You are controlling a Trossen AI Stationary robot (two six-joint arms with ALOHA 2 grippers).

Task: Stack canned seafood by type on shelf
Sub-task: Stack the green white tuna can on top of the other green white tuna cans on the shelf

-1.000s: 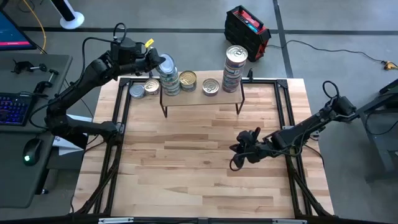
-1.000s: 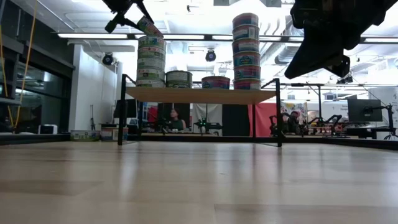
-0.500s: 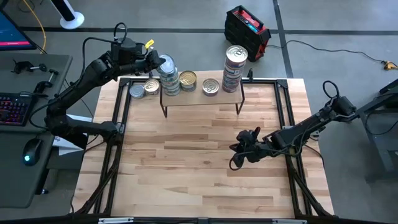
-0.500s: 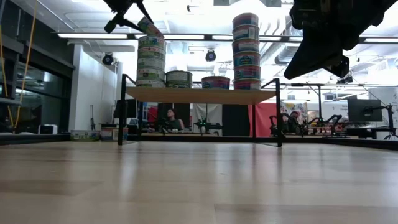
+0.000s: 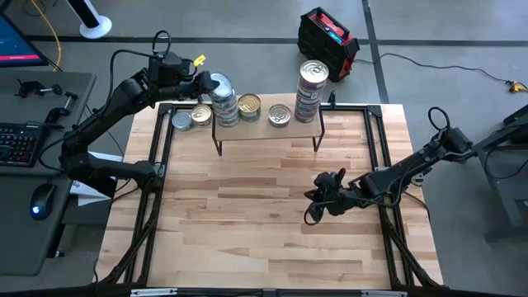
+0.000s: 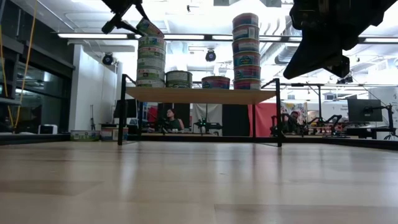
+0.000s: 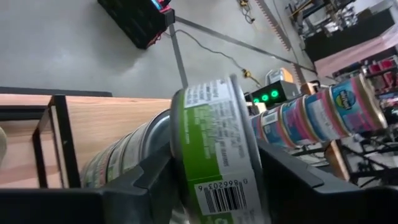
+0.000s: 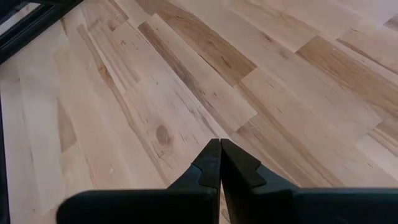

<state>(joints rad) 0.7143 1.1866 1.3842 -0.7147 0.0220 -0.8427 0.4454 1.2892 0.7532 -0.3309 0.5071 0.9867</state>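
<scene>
Wood, pale and planked, makes up the bench [image 5: 272, 214], and at its far edge stands the shelf [image 5: 266, 129], a light board on thin black legs. On it the canned seafood sits sorted: a tall stack of pink-and-blue tins [image 5: 311, 91] at the right, a stack of green-labelled tins [image 5: 224, 109] at the left, and two single tins [image 5: 279, 115] between them, one gold-lidded and one silver-lidded; two more tins [image 5: 190, 119] lie on the bench just left of the shelf. The left gripper [image 5: 200, 81] is at the top of the green stack, its jaws opening, one at each flat end of a tilted green-labelled tin [image 7: 217, 149] with a barcode. Such a tin is likely rigid, dense for its size and smooth, so a squeeze across the flat ends looks the safest hold; a tall stack should topple easily if nudged. The right gripper [image 8: 219, 163] hangs over bare bench at the near right, jaws together, holding nothing.
</scene>
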